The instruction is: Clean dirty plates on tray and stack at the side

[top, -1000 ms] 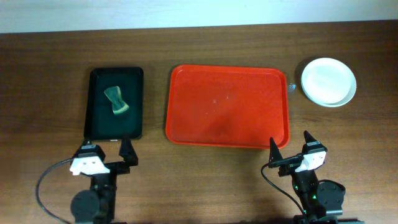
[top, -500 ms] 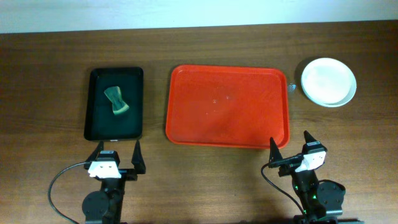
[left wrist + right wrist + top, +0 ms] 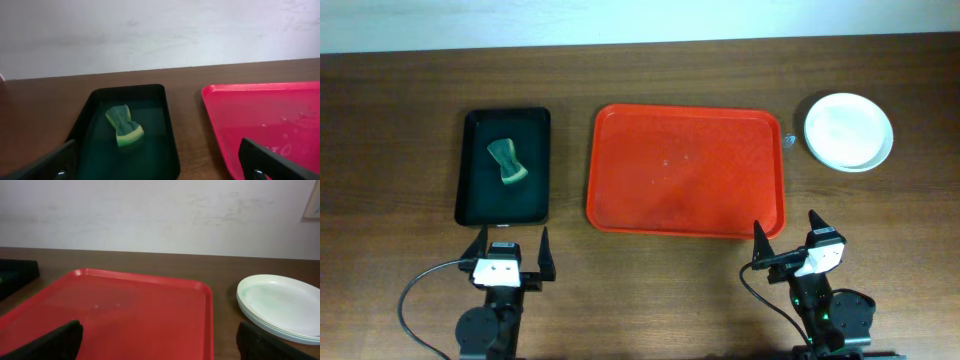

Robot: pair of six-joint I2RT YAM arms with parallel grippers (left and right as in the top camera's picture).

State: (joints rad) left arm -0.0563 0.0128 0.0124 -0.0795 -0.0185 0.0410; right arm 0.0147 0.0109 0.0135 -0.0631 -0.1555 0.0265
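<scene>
Left pincer (image 3: 513,240) further right, fingertips (image 3: 280,162) fully in view.

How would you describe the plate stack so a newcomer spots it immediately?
Find the red tray mid-table. Off its far right corner, clear of the rim, sits the plate stack. It alone is round and pale, white over mint-green.

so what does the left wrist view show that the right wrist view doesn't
Left wrist only: the green sponge lying in the black tray. Right wrist only: the stacked plates on the table, right of the red tray. Both: the red tray, the table and the wall; the right wrist catches only a corner of the black tray.
</scene>
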